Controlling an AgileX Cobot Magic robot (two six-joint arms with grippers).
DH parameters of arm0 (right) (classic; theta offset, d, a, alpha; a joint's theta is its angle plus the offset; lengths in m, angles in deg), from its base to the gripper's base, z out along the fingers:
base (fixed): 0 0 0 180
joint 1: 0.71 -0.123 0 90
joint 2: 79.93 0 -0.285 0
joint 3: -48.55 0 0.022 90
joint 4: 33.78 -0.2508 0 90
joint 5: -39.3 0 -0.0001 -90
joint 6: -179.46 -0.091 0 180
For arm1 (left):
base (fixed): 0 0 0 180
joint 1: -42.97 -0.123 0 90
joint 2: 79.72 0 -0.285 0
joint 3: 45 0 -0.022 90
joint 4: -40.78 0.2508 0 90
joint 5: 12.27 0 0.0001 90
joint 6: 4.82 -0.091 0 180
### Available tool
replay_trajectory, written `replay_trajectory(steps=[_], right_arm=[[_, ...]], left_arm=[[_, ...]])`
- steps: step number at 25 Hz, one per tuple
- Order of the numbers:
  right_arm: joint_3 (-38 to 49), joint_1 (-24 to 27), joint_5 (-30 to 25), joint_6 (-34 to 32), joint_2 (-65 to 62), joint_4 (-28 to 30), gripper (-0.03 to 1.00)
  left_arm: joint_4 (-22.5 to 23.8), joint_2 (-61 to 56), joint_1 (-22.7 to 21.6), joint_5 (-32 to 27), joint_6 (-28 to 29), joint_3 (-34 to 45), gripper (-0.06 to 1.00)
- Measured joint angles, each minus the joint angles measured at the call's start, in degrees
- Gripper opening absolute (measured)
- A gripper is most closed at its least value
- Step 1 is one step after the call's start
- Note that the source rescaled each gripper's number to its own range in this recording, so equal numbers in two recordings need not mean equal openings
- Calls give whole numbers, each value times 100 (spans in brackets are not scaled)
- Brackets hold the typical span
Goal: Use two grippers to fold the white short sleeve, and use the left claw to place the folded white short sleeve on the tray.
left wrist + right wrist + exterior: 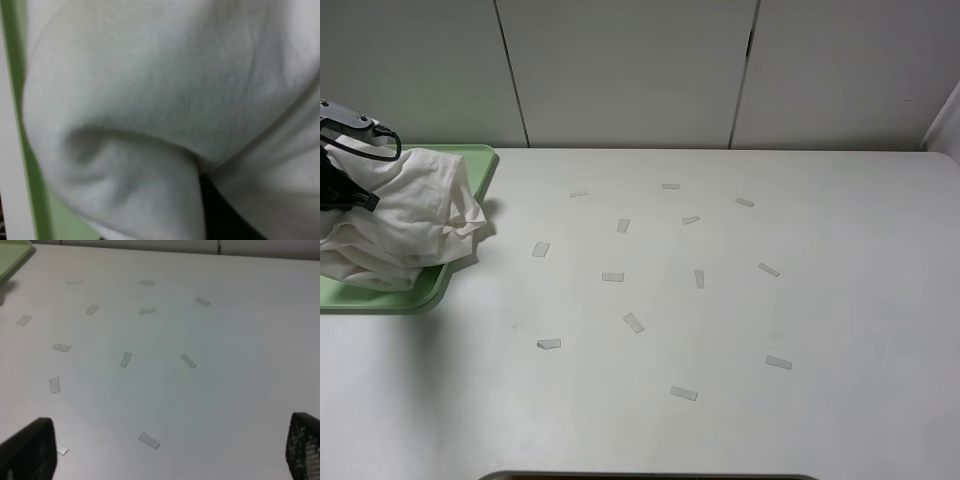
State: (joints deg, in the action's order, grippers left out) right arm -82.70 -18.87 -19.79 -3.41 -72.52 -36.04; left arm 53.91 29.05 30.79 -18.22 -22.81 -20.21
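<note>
The white short sleeve is bunched into a wrinkled heap on the pale green tray at the far left of the table, with one edge hanging over the tray's right rim. My left arm reaches into the top of the heap, and the cloth rises in a peak to it. Cloth fills the left wrist view, with a strip of tray at one side and a dark finger part under a fold. My right gripper is open and empty above bare table, out of the exterior high view.
Several small white paper strips lie scattered over the middle of the white table. A panelled wall runs along the back edge. A corner of the tray shows in the right wrist view.
</note>
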Motion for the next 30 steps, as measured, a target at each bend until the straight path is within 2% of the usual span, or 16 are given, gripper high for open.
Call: replay_trajectory(steps=[3, 6, 8, 9, 10, 11, 12, 15, 23, 30], right_arm=[[0, 0, 0, 0, 0, 0, 100], [0, 0, 0, 0, 0, 0, 100], [0, 0, 0, 0, 0, 0, 100], [0, 0, 0, 0, 0, 0, 100], [0, 0, 0, 0, 0, 0, 100], [0, 0, 0, 0, 0, 0, 100], [0, 0, 0, 0, 0, 0, 100], [0, 0, 0, 0, 0, 0, 100], [0, 0, 0, 0, 0, 0, 100], [0, 0, 0, 0, 0, 0, 100]], left_arm=[[4, 0, -13, 0, 0, 0, 13], [4, 0, -46, 0, 0, 0, 19], [19, 0, -69, 0, 6, 0, 38], [19, 0, -69, 5, 36, 0, 51], [25, 0, -73, 62, 123, 0, 74], [25, 0, -73, 141, 201, 0, 86], [25, -8, -73, 198, 238, 0, 93], [25, -85, -73, 276, 275, -4, 98], [27, -419, -73, 479, 367, -15, 100], [45, -468, -73, 656, 986, -20, 100]])
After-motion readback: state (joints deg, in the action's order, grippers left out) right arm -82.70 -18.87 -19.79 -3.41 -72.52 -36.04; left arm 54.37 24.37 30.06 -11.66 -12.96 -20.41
